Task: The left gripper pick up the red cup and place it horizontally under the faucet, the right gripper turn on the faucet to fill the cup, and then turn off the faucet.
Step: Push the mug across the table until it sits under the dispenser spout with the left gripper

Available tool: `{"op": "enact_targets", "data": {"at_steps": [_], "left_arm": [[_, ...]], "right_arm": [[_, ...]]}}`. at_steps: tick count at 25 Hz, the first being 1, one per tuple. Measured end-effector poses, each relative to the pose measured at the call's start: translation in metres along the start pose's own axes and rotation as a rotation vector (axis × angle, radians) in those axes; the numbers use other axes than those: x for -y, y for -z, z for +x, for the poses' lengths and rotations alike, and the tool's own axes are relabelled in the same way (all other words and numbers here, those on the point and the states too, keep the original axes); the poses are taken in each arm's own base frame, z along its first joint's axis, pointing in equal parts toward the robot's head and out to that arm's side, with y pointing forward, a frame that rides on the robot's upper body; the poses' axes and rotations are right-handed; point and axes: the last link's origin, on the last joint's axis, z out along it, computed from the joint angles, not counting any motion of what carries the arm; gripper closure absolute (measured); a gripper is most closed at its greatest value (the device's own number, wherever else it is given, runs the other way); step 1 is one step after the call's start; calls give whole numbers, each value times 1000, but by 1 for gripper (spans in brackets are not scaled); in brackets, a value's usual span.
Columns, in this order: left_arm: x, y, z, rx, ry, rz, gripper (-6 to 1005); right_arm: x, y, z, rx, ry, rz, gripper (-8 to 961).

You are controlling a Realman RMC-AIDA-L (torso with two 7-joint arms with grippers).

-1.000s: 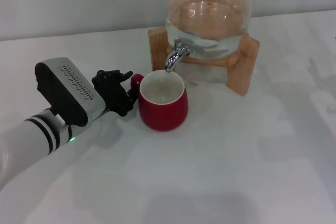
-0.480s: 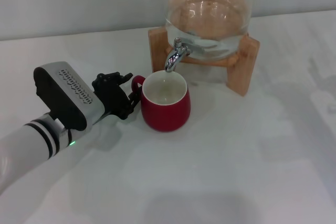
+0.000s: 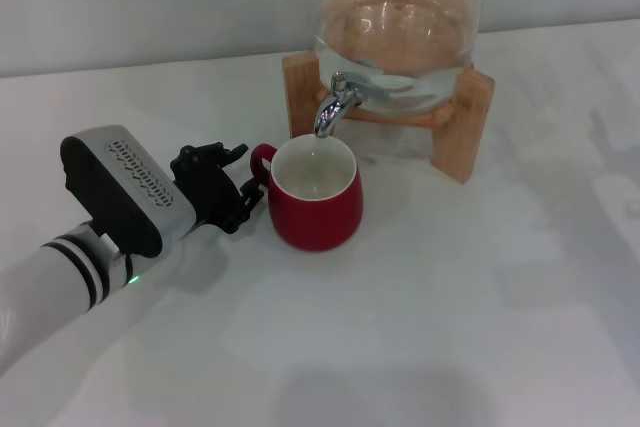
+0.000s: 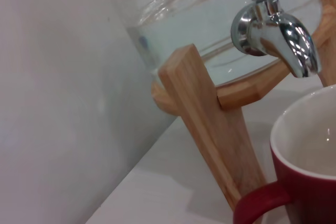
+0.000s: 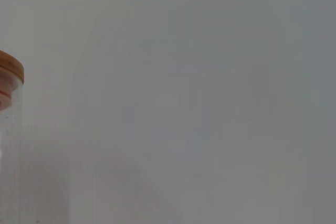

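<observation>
Under the faucet (image 3: 335,104) spout, the red cup (image 3: 312,194) stands upright on the white table (image 3: 450,287). Just beside its loop handle (image 3: 260,160) my left gripper (image 3: 238,190) is spread, holding nothing. Glazed ceramic looks rigid, slick, breakable and fairly heavy, so I would pinch the handle or rim. My right gripper is out of sight.

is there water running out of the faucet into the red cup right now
No, the faucet shows no stream, and the red cup beneath it has a dry white inside.
</observation>
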Motion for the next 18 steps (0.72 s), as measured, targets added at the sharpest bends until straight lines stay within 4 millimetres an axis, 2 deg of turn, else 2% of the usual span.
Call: {"op": "enact_targets", "data": {"at_steps": [18], "left_arm": [[-1,9,-7,-7,7,49,620]], "right_arm": [[-1,2,0,6,-2,0,230]]}}
